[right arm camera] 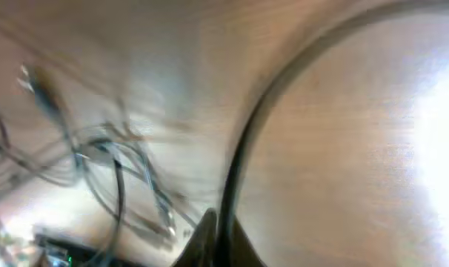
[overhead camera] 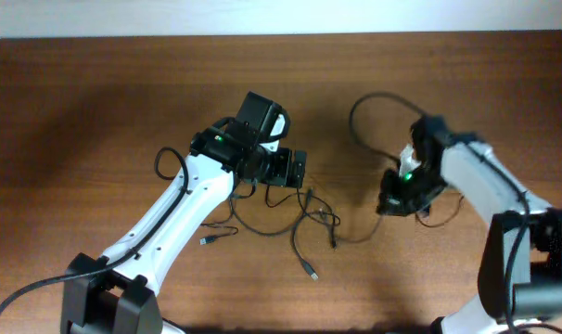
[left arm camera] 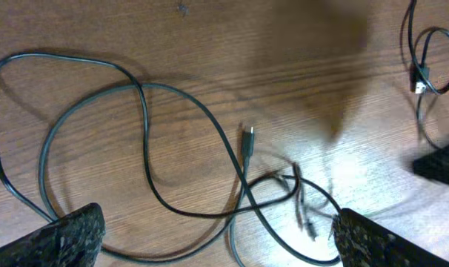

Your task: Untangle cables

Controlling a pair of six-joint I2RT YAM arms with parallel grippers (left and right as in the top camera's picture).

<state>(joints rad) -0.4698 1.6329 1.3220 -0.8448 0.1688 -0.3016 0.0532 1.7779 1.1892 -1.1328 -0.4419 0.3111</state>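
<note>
Thin black flexible cables (overhead camera: 318,216): loose overlapping loops, small plug ends, lying mid-table on the brown wooden table (overhead camera: 86,102) between the arms. Left gripper (left arm camera: 217,241) is spread wide over them, holding nothing. Right gripper (right arm camera: 215,237) is pinched closed on one strand.

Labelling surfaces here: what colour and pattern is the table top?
The table is reddish-brown with wood grain, clearest in the left wrist view.

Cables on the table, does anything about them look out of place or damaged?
Only the tangle itself: the cables cross and knot on the table, plug ends lying loose. One strand loops away toward the right gripper, which pinches it. No damage visible.
</note>
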